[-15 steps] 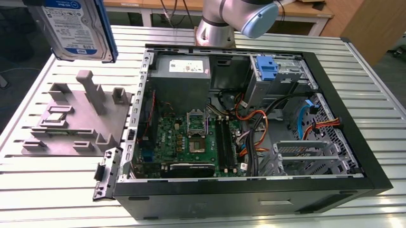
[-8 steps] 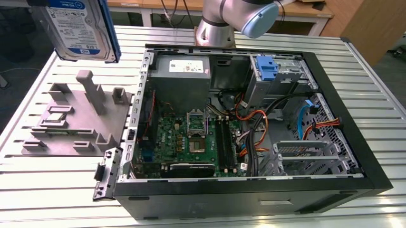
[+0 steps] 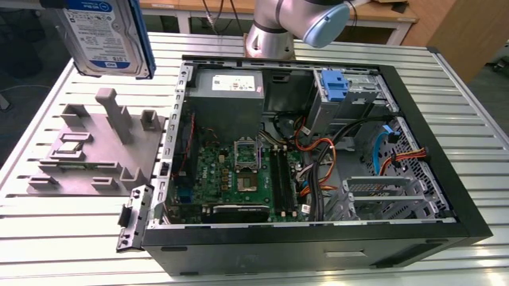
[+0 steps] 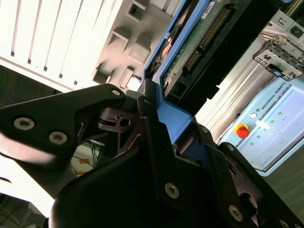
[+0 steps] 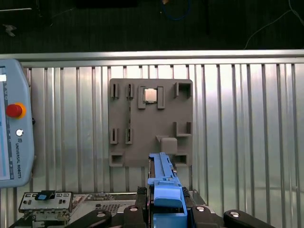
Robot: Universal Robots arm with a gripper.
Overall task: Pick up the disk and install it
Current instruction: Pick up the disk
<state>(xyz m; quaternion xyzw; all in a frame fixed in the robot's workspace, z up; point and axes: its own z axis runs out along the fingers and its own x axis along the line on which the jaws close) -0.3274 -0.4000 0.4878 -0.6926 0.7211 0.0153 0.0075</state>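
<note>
In the exterior view, one disk point(image 3: 107, 36) hangs high in the air, standing on end with its label facing out. Its long side runs up and down. It is right above the one grey holder plate point(image 3: 95, 149) on the table point(image 3: 64, 238), not touching it. The one open computer case point(image 3: 318, 149) lies just beside the plate, on the exterior view's right of the disk. Inside the case sits one bare blue bracket point(image 3: 334, 83). One arm point(image 3: 294, 24) shows behind the case.

In the second wrist view, the one gripper point(image 4: 171, 118) is squeezed tight on the disk's blue frame. The disk sticks straight out from the jaws, long side pointing away from them.

In the first wrist view, the blue edge of the disk runs out from the jaws over the holder plate below. One small chip point(image 5: 151, 95) rests in the plate, and one control pad point(image 5: 12, 128) lies well off to the side.
</note>
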